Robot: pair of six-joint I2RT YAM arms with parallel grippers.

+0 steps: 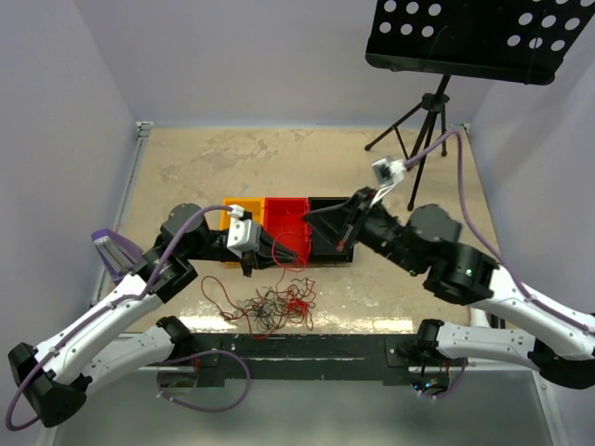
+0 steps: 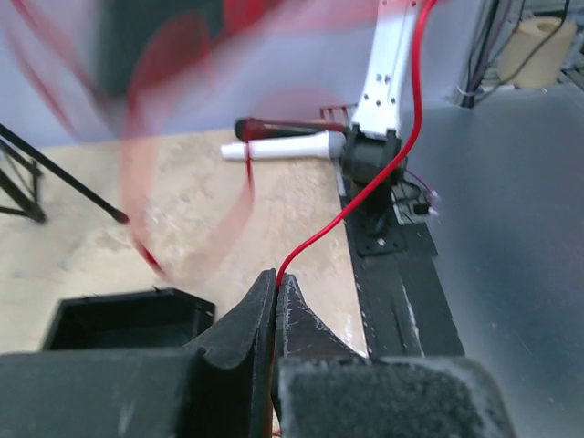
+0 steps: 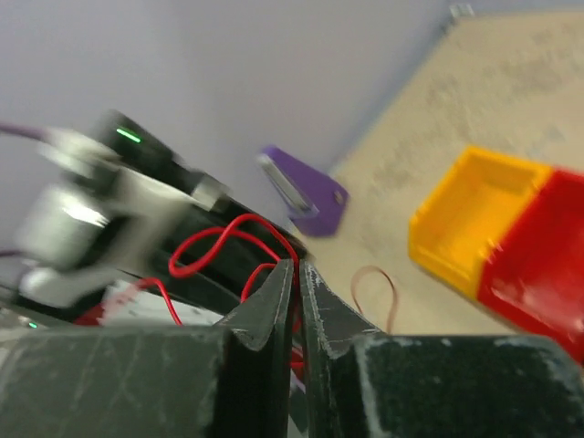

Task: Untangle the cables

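The cables (image 1: 274, 307) are lying in 1 red and dark tangle on the table (image 1: 186, 167), nearer than both sets of jaws and roughly between them. A few loose loops are spreading from it toward the left jaws.

The left gripper (image 2: 276, 283) is pinching its jaws fully together on a red cable (image 2: 401, 146), which is rising from the tips and curving away up and to the right. The right gripper (image 3: 297, 269) is also holding its jaws closed, with a red strand (image 3: 224, 242) running into the slit between them and looping out to their left. A thin brown loop (image 3: 374, 292) is showing just beyond those tips, to their right.

3 bins are sitting in a row. The orange bin (image 1: 234, 210) is behind the left jaws, the red bin (image 1: 288, 218) is between the 2 grippers, and the black bin (image 1: 323, 209) is under the right jaws. Red wire is showing at the red bin's front edge. Whether anything is lying inside the black bin I cannot tell.

Beyond the right jaws a tripod (image 1: 430, 102) is standing at the table's far corner.
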